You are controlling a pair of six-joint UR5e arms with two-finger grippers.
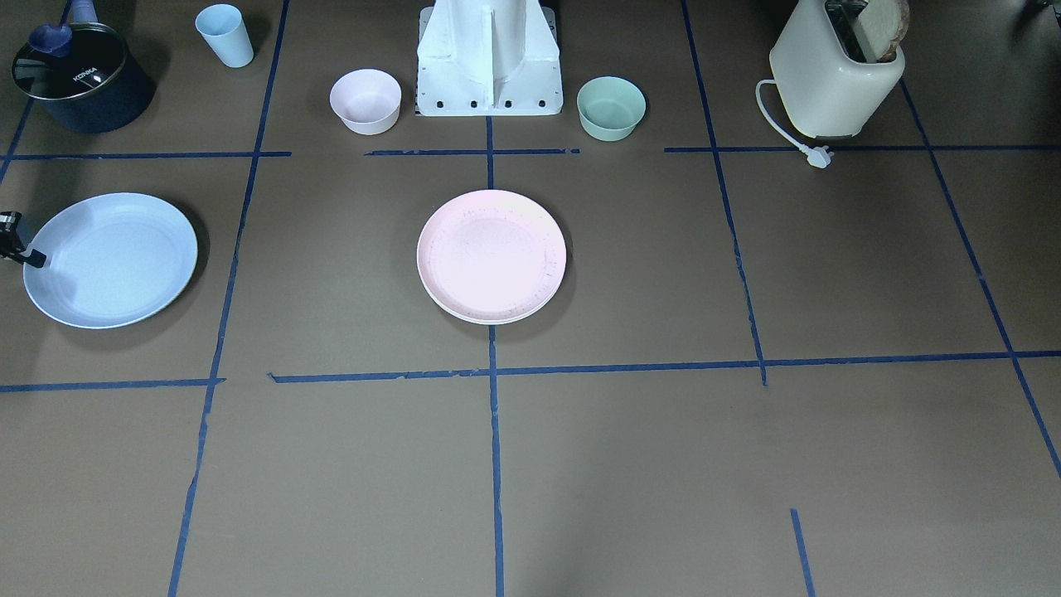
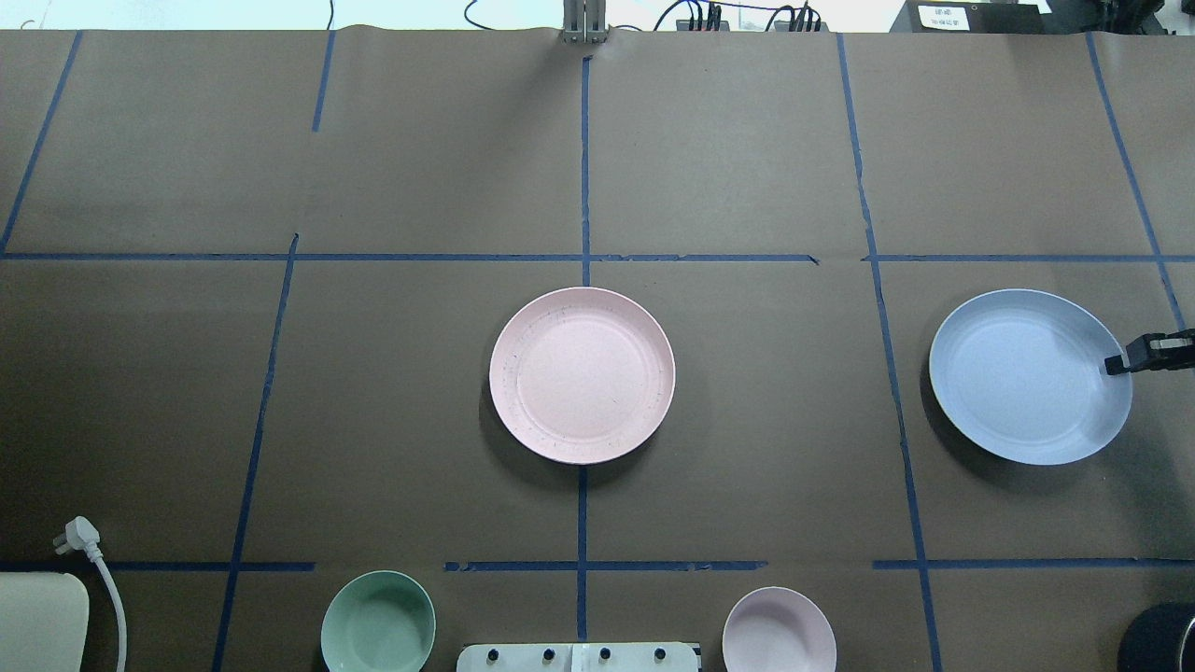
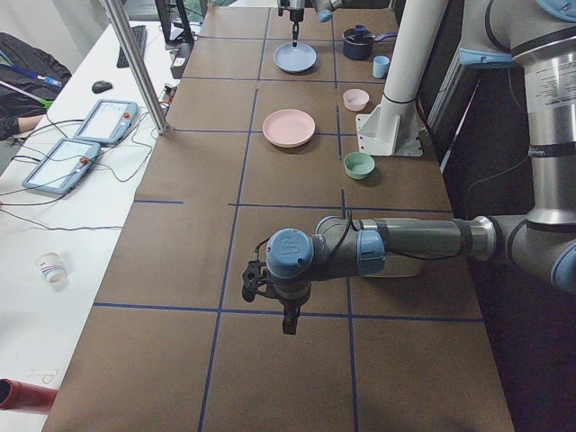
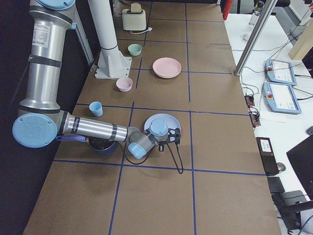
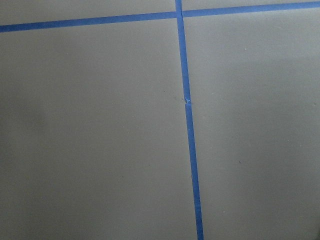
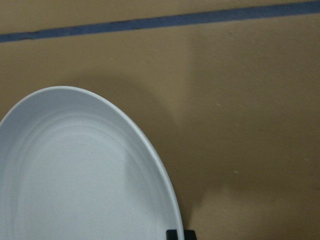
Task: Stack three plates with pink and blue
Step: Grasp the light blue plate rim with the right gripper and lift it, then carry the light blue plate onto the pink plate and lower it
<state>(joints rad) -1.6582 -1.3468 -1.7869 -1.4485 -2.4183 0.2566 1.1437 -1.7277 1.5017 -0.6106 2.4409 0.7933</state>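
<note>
The pale pink plate (image 1: 491, 253) (image 2: 582, 373) lies at the table's centre on the cream-white plate, of which only a thin rim (image 1: 489, 319) shows. The pale blue plate (image 1: 110, 259) (image 2: 1027, 373) lies apart, on the robot's right side. My right gripper (image 2: 1116, 366) (image 1: 35, 259) points down at its outer rim. In the right wrist view the dark fingertips (image 6: 175, 235) sit close together on that rim (image 6: 150, 150), shut on the plate. My left gripper (image 3: 288, 322) hangs over bare table far to the left; it is open.
A small pink bowl (image 1: 365, 101) and a small green bowl (image 1: 612, 108) flank the robot base (image 1: 489, 58). A toaster (image 1: 837, 75) with its plug (image 1: 819, 156) stands on the robot's left. A blue cup (image 1: 225, 35) and a dark pot (image 1: 79, 79) stand on its right.
</note>
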